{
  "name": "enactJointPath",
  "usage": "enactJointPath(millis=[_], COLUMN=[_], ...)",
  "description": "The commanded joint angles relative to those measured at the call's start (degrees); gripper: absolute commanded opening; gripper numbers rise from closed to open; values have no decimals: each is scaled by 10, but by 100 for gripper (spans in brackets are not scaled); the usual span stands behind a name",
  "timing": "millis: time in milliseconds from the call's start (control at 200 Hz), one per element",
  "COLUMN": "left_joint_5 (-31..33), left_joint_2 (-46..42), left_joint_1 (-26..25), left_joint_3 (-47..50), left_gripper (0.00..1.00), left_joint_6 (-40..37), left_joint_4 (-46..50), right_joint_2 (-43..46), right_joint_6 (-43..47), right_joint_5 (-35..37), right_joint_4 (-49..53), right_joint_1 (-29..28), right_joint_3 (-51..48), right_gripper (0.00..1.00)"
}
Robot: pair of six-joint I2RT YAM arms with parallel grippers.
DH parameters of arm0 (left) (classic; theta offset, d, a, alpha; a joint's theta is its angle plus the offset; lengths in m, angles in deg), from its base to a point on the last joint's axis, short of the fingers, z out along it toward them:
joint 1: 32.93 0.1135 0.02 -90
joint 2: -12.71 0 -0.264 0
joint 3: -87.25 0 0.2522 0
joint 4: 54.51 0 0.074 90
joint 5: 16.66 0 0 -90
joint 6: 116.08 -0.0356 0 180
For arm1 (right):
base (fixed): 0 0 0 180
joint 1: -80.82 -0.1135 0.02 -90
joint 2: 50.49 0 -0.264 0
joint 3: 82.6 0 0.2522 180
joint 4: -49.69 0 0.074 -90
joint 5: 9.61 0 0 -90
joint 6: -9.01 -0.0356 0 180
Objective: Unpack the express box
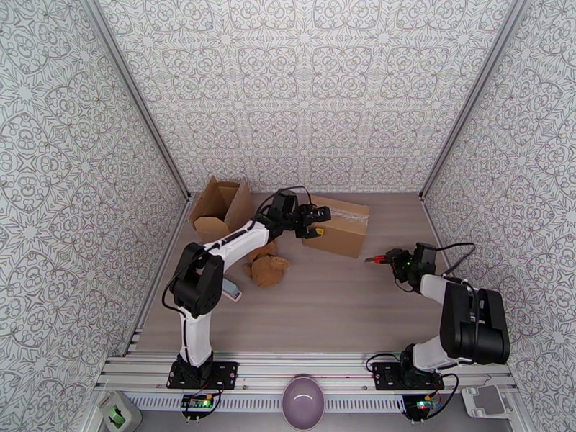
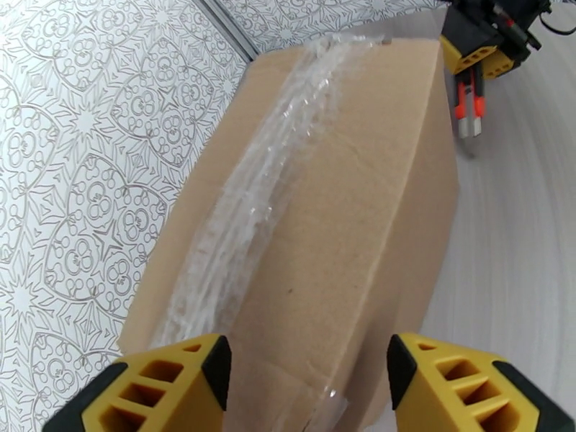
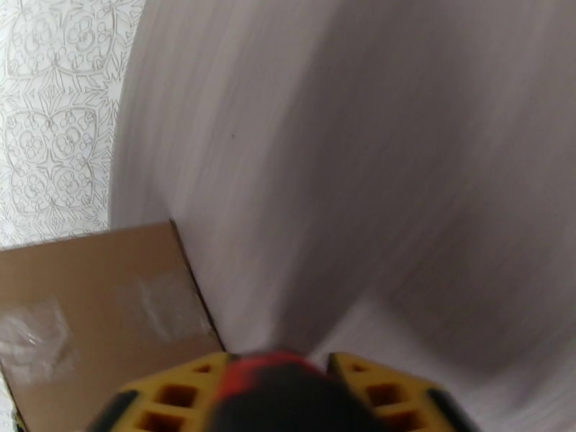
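Observation:
The sealed express box (image 1: 337, 227) lies at the back of the table, brown cardboard with clear tape (image 2: 252, 203) along its top seam. My left gripper (image 1: 315, 219) is at its left end. In the left wrist view that gripper (image 2: 309, 383) is open, its yellow fingers (image 2: 173, 387) standing on either side of the box's near end (image 2: 345, 232). My right gripper (image 1: 381, 259) hovers right of the box, shut on a red and grey tool. In the blurred right wrist view the tool (image 3: 273, 363) sits between the yellow fingers, with a box corner (image 3: 93, 304) at lower left.
An open empty carton (image 1: 219, 205) stands at the back left. Crumpled brown paper (image 1: 268, 269) lies under my left arm, and a small grey object (image 1: 230, 288) rests beside it. A purple bowl (image 1: 304, 403) sits on the front rail. Patterned walls close in three sides.

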Motion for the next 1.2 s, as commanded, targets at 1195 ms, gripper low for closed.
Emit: enactJointPath(millis=[1195], left_joint_5=[-90], left_joint_2=[30], left_joint_1=[2], left_joint_3=[50], left_gripper=[60], left_joint_6=[478], left_joint_4=[-88], right_joint_2=[-322], right_joint_6=[470], right_joint_5=[-170], right_joint_4=[411], right_joint_1=[-161], right_joint_3=[705], right_gripper=[83])
